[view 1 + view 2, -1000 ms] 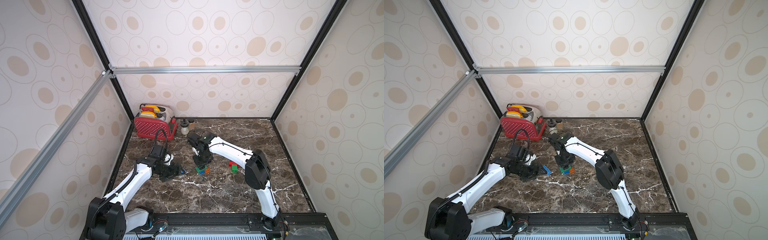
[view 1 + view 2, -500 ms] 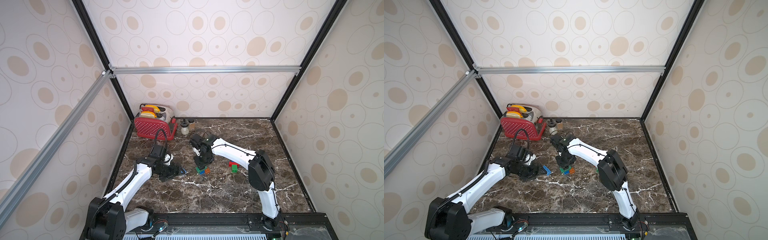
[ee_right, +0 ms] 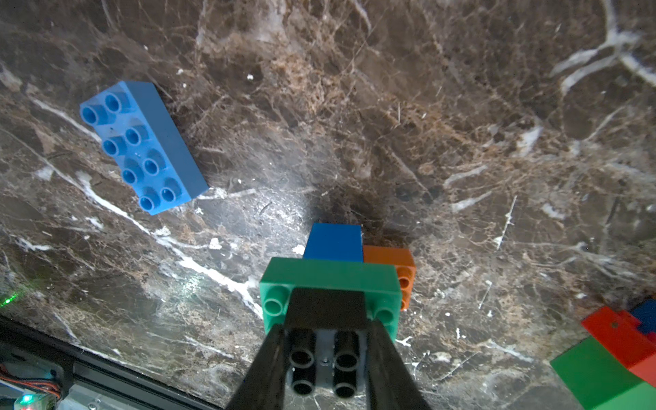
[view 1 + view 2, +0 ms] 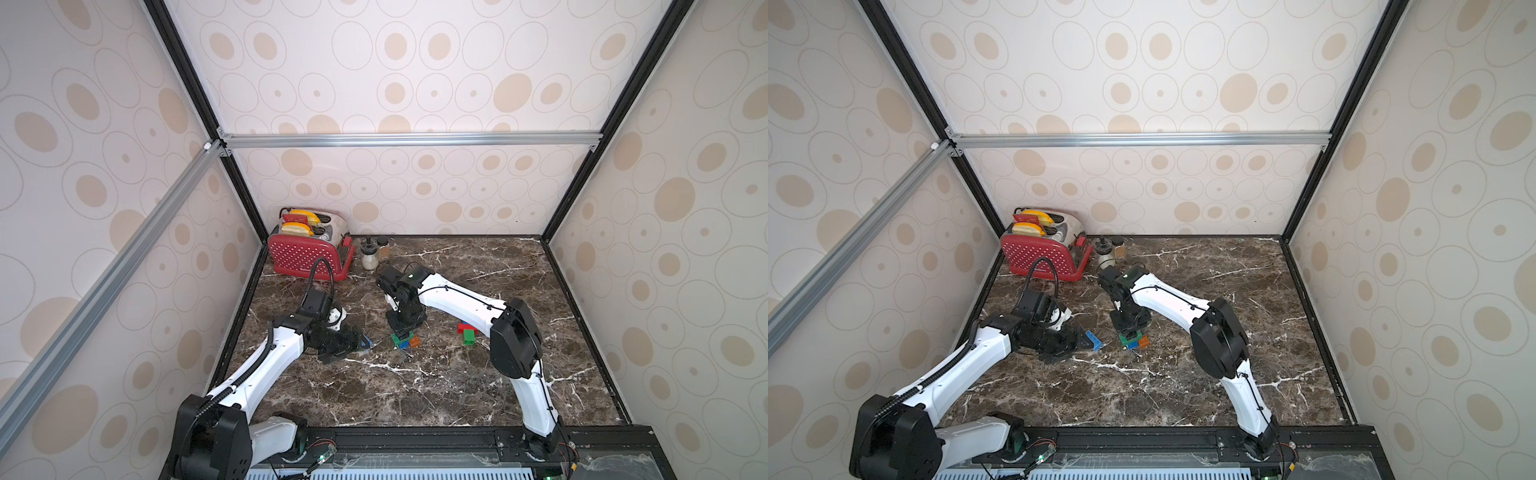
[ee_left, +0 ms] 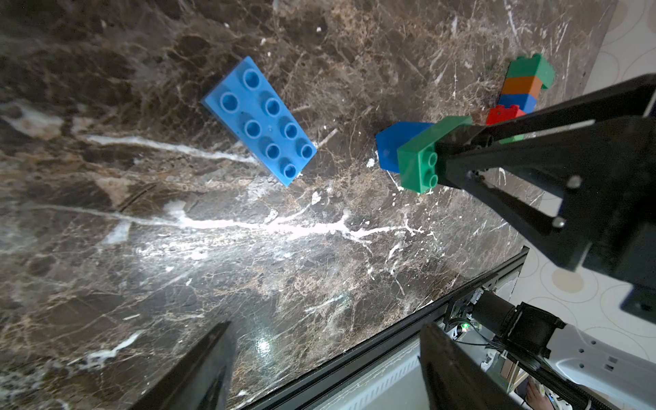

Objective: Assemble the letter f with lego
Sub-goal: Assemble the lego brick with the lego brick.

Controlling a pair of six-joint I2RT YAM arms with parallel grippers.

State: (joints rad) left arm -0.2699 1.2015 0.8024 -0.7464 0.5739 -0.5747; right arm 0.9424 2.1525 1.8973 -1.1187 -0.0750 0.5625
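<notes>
I have my right tool (image 3: 324, 328) clamped on one black brick (image 3: 324, 307), atop the lego stack (image 4: 405, 340) in the middle of the bench (image 4: 415, 386).
Beneath it I count one green brick (image 3: 330, 278), one blue brick (image 3: 333, 243) and one orange brick (image 3: 390, 264). One long blue brick (image 5: 259, 120) lies alone just beside my left tool (image 5: 324, 326), which is spread wide and empty. A second clump (image 4: 467, 332) lies near my right elbow, too hidden to count. In the far corner stand one toaster (image 4: 309, 257) and two jars (image 4: 369, 259).

changed | right arm (image 4: 453, 296) — elbow drifted slightly outward, then back | shift barely visible
</notes>
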